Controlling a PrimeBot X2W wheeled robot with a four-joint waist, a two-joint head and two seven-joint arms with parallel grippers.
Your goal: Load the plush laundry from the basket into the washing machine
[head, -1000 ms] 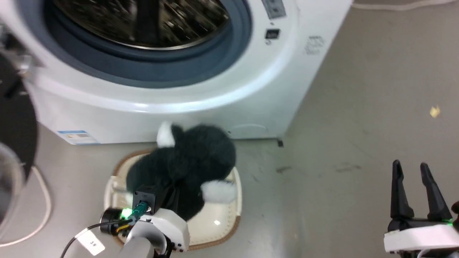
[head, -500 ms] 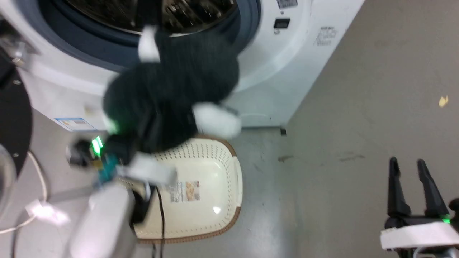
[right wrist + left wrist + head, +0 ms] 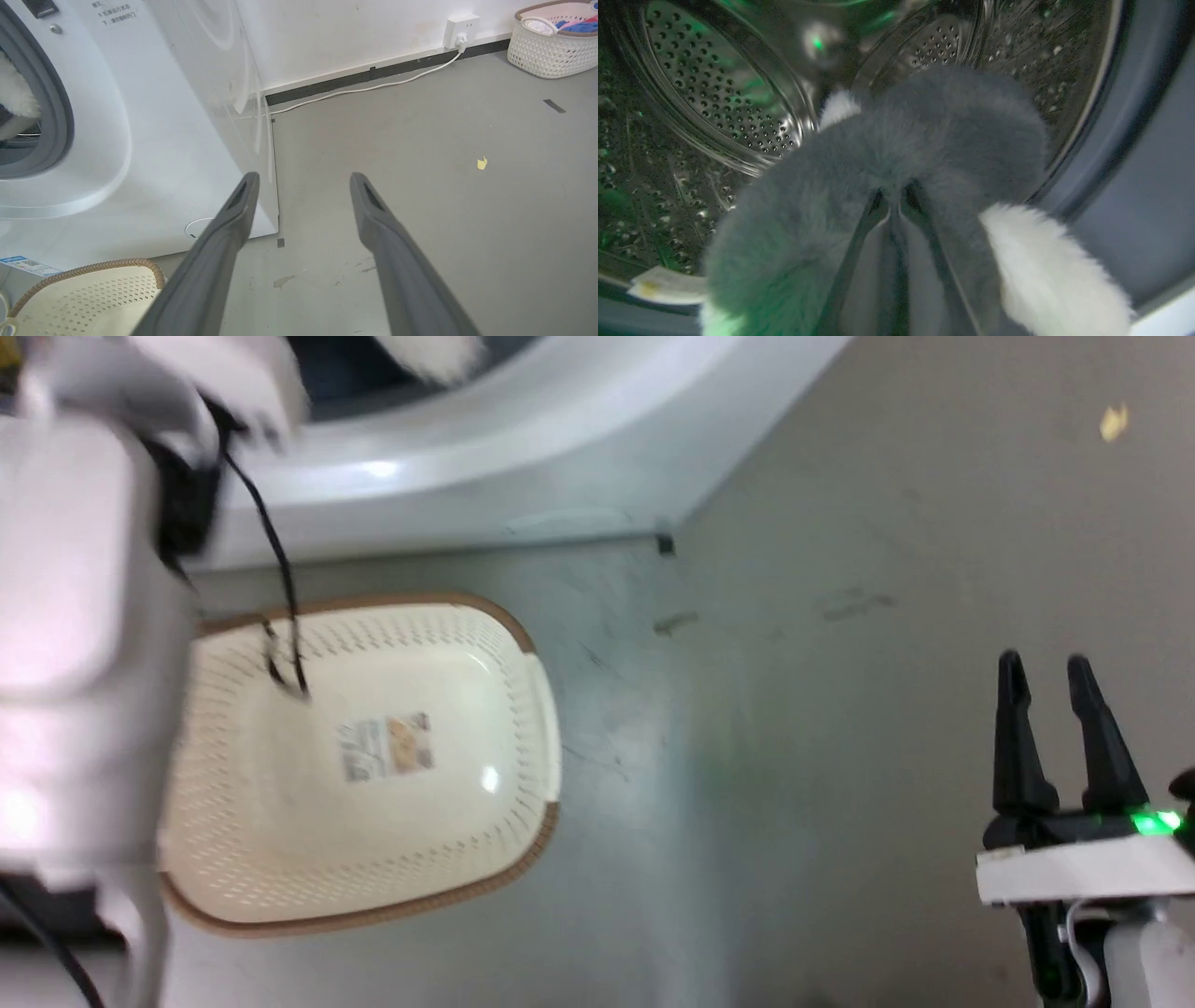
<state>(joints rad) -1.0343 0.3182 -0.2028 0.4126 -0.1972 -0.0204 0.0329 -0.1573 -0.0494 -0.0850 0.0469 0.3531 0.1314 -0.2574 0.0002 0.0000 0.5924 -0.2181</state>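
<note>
Arm L (image 3: 65,579) in drum (image 3: 714,93), fingers (image 3: 857,247) pinching plush laundry (image 3: 934,130).

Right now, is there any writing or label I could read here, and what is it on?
Nothing can be read clearly.
Sticker on the basket floor: blurred.
Printed lines on the washer front: too small.
Blue label low on the washer: too small.

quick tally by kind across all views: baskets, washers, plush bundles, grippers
baskets: 2 (cream basket by the washer, white basket of clothes by the wall)
washing machine: 1
plush bundle: 1
grippers: 2 (left gripper, right gripper)
total: 6
</note>
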